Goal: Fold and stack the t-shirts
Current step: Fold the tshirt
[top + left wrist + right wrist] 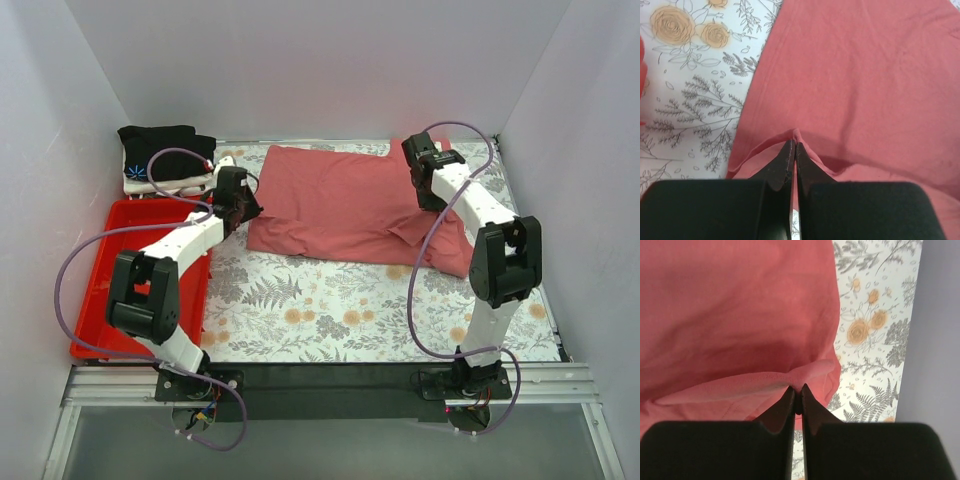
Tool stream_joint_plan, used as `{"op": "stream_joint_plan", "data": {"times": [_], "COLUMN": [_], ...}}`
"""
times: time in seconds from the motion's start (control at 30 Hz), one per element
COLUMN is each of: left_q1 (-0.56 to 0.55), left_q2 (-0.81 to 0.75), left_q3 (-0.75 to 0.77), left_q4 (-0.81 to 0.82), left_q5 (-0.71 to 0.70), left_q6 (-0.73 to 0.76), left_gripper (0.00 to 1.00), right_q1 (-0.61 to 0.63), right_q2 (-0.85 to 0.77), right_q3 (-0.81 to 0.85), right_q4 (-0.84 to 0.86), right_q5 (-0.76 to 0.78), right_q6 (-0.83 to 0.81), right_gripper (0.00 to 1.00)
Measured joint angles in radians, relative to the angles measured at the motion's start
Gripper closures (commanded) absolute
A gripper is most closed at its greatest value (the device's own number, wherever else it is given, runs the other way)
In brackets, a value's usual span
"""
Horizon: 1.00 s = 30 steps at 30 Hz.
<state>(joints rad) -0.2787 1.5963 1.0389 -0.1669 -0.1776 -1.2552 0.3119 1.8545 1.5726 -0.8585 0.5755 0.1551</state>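
The salmon-red t-shirt (340, 205) is light, limp cloth that sags between holds, so its edges suit best; the left gripper (794, 146) and right gripper (796, 388) each pinch closed on what seems its hem.

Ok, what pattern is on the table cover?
The table cover is white with grey fern sprigs and orange flowers, clearest in the left wrist view.

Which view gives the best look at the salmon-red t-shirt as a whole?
Top external: nearly the whole salmon-red t-shirt shows there, outline included. The left wrist view shows only a broad part of it, with an edge pinched in the shut left gripper. The right wrist view shows only a broad part of it, with a fold of its edge in the shut right gripper.
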Motion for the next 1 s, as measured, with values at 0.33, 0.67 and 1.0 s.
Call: {"op": "stream_joint_plan", "data": {"times": [0.33, 0.67, 1.0], "left_q1": [0.029, 0.042, 0.052], "left_q2": [0.172, 0.290, 0.370], "left_q3": [0.175, 0.285, 0.386], "left_q4": [-0.037, -0.042, -0.050], "left_q5": [0.006, 0.006, -0.009], "left_q6": [0.049, 0.098, 0.144], "left_gripper": [1.00, 1.00, 0.50], "right_q1": [-0.024, -0.045, -0.045], "right_q2": [0.129, 0.225, 0.282], "right_q3": [0.180, 0.257, 0.349], "right_q4": [0.007, 0.002, 0.004], "right_q5": [-0.007, 0.003, 0.022], "right_q6": [-0.064, -0.112, -0.132], "right_gripper": [0.99, 0.99, 0.65]}}
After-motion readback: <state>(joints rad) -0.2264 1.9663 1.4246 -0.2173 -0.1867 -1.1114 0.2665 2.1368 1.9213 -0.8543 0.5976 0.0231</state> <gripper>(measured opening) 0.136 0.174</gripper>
